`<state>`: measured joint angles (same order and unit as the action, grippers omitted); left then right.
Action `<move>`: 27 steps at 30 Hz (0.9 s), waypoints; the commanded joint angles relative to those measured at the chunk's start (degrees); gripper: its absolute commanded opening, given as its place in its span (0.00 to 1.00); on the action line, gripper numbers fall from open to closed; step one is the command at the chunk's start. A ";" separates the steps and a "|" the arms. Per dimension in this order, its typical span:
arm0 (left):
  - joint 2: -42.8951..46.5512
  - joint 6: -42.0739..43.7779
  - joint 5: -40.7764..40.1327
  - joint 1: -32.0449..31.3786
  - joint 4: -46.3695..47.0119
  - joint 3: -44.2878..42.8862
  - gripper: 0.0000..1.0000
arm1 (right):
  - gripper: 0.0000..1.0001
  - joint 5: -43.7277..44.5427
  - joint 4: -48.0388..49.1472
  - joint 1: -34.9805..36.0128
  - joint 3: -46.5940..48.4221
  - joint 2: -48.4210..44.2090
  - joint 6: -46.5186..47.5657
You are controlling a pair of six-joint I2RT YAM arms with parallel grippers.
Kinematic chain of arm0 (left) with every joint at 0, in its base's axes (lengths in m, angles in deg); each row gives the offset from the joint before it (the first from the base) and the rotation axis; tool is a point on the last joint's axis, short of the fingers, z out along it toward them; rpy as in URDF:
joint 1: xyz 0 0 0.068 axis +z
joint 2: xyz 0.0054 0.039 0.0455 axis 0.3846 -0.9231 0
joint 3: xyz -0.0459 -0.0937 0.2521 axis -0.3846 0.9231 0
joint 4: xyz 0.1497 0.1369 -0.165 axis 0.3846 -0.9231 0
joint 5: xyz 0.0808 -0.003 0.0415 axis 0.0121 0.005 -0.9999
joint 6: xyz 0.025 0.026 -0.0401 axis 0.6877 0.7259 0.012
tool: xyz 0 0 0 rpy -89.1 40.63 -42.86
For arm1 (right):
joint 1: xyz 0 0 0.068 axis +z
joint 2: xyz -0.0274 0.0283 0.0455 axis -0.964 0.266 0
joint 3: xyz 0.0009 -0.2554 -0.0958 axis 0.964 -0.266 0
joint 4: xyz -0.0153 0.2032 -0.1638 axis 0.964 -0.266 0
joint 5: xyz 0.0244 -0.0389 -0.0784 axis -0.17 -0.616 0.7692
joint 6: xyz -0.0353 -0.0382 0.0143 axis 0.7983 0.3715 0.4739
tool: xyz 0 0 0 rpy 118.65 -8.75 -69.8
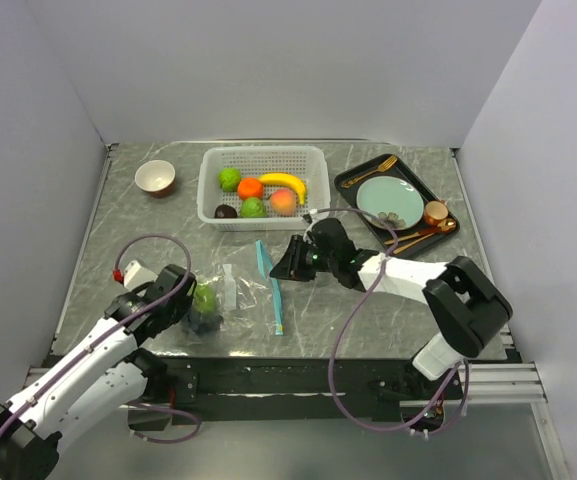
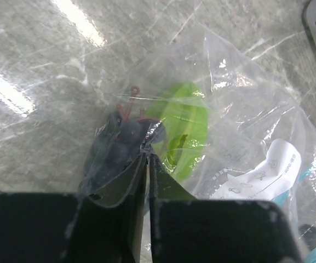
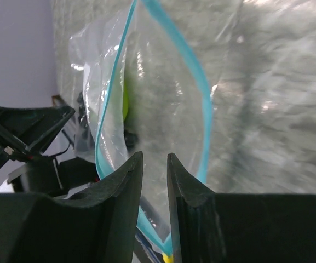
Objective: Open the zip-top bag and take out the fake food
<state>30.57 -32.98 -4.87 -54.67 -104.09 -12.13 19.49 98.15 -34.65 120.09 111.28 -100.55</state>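
**Clear plastic bag laid between both grippers, mouth to the right**

Crinkly zip-top bag [image 1: 230, 290] lies flat on the table [image 1: 138, 225], close to the near edge and left of its middle, its mouth strip almost reaching the white basket [image 1: 263, 152] by the far edge. Fake food [image 1: 205, 300] inside it: a green fruit [image 2: 185, 126] and dark grapes [image 2: 116, 145], both bunched at the closed bottom end.

Left gripper [image 2: 148, 159] has its jaws pinched almost together on the film at that bottom end, right beside the grapes. Looks like an anchor, so the bag can't slide while the other end gets worked.

Right gripper [image 3: 155, 159] sits at the mouth end, jaws a narrow gap apart. The end of the teal zip strip [image 3: 199, 82] shows in that gap, but no clamp on it that I can see. The two lips of the strip already stand apart, so the mouth reads as open.

Orientation: bottom-to-mouth axis runs along the near edge, bottom toward the left edge, mouth toward the right edge. The strip's own long axis runs far-to-near, slightly slanted
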 commanded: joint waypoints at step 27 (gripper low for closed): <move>-1.89 0.39 -1.44 0.50 -2.76 -3.15 0.40 | 0.32 -6.12 16.81 3.76 2.55 15.21 -6.28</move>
<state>26.46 -33.09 -6.29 -54.46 -103.44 -12.72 11.06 115.42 -31.37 120.55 126.54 -108.37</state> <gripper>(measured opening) 0.385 0.326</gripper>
